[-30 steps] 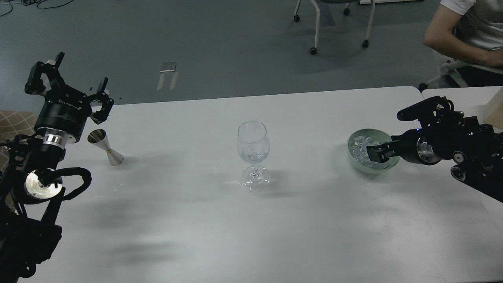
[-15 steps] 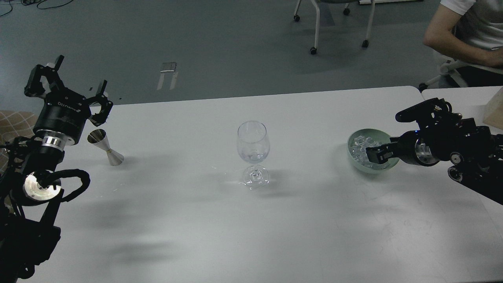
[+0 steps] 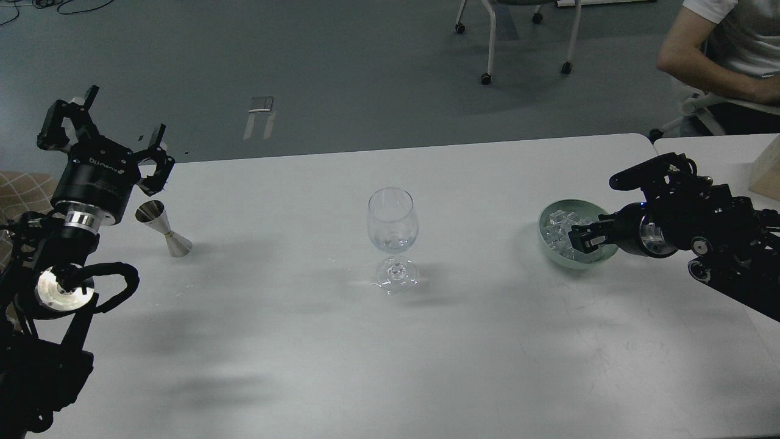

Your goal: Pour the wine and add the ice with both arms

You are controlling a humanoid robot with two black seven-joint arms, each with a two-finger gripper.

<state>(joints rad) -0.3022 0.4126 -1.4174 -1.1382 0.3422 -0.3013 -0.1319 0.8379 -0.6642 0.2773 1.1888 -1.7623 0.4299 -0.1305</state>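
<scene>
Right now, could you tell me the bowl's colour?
Pale green bowl; head view.

Left tool [image 3: 106, 137] raised, fingers spread; right tool [image 3: 600, 204] reaches leftward.

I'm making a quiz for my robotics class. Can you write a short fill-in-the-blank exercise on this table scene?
1. The ice lies heaped in a pale green ____.
2. The wine glass stands ____ on the table.
3. The metal jigger stands nearest the ____ gripper.

Missing words: bowl; upright; left
</scene>
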